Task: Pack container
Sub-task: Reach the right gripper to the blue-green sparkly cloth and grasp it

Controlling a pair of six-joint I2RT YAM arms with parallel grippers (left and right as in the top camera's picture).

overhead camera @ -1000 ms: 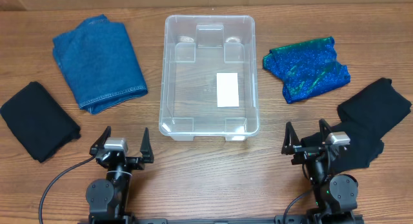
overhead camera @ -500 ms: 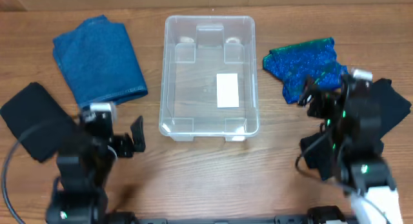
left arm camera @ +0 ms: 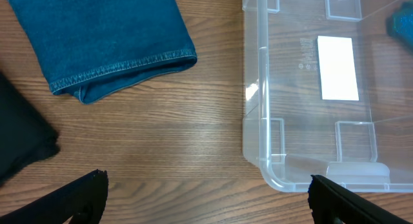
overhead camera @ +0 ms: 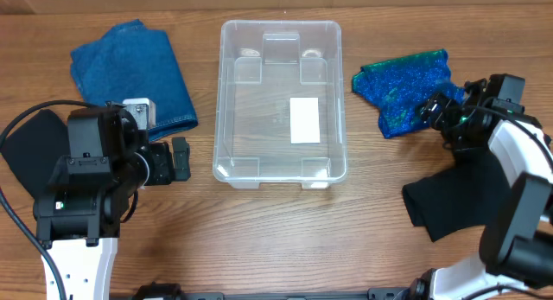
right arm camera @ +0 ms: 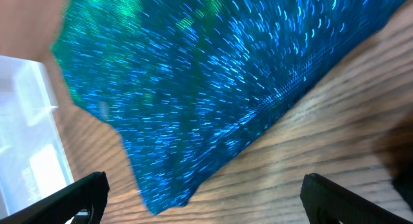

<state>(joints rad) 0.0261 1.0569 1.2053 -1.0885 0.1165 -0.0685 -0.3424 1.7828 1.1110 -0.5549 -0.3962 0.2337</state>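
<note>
The clear container stands at the table's middle with a white label on its base; nothing lies in it. It also shows in the left wrist view. My left gripper is open and empty, just left of the container's near left corner; in its wrist view its fingers frame bare wood. My right gripper is open and empty over the near edge of a sparkly blue-green cloth, which fills the right wrist view above the fingers.
A folded blue denim cloth lies at the back left, also in the left wrist view. A black cloth lies at the left edge, partly under my left arm. Another black cloth lies at the right front.
Both arms have moved from their rest at the front edge. The left gripper rose, barely moving sideways. The right gripper swung out to the blue-green cloth.
</note>
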